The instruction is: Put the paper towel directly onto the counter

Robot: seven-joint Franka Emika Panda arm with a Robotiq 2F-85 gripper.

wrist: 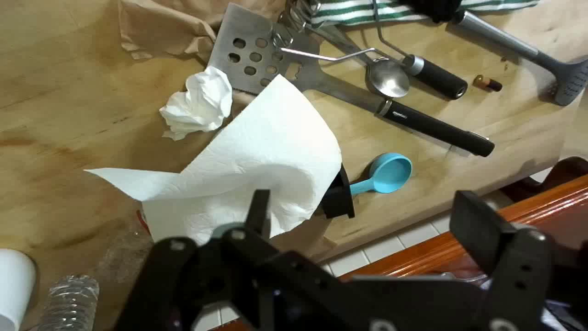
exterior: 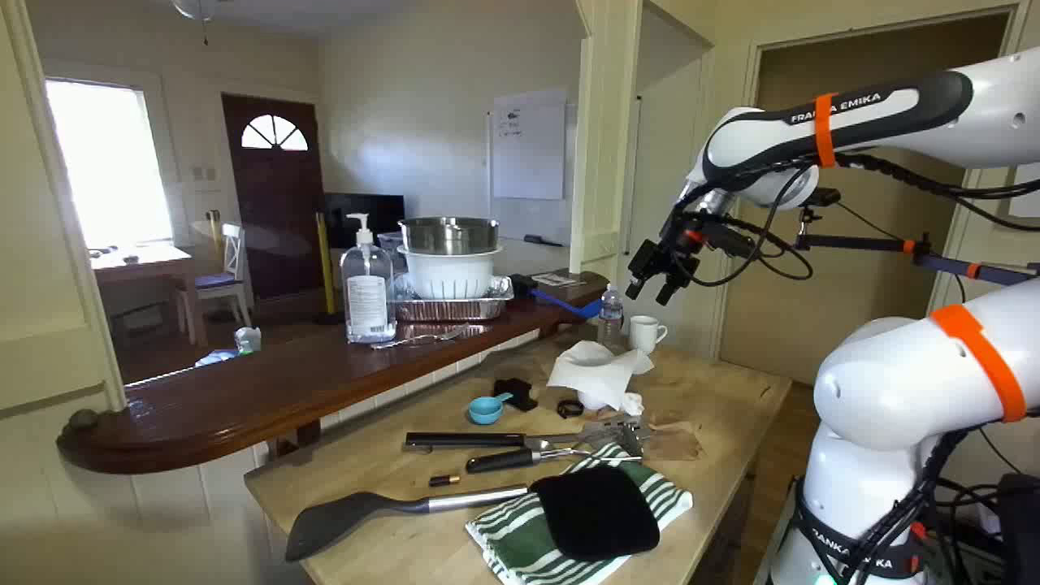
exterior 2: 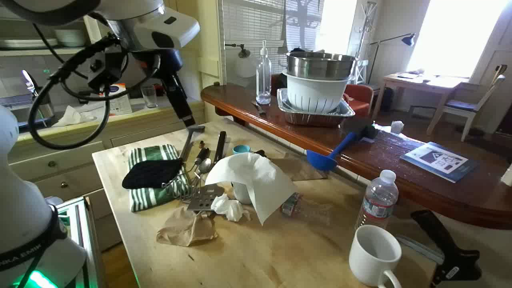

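Over the tan wooden desk (exterior 2: 280, 258), the thin white paper towel (exterior 2: 253, 176) should handle light and limp; my black two-fingered tool (wrist: 362, 207), spread wide, should pinch a loose corner (exterior 2: 263, 211).

A dark brown door (exterior: 272, 195) stands between a bright window (exterior: 110, 166) and a pale wall (exterior: 414, 122).

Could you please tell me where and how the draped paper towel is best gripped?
I'd pinch the paper towel by its loose corner, coming from above on the side facing the white mug: there the thin sheet juts out past the white vessel beneath, so the gripper should likely clear it.
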